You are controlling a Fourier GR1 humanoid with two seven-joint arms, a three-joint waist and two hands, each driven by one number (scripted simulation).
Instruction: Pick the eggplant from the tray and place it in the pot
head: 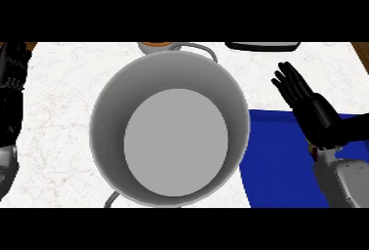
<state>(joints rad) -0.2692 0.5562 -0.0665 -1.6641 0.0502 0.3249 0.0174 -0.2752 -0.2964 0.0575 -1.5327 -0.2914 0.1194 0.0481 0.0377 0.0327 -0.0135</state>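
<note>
right forearm (340, 181): grey, rising from the lower edge over the tray.
tray (277, 166): blue, just right of the pot, partly hidden by the right arm.
eggplant: cannot tell where it lies; it is not seen on the blue that shows.
pot (108, 112): large, grey, mid-surface, its inside bare.
surface (57, 146): white, marbled.
right hand (320, 122): black, above the tray's far edge, fingers (292, 80) straight and together, pointing up, holding nothing.
left hand (10, 88): at the left edge, mostly cut off; open or closed cannot be told.
orange-topped thing (155, 45): behind the pot.
dark thing (263, 46): at the far edge.
</note>
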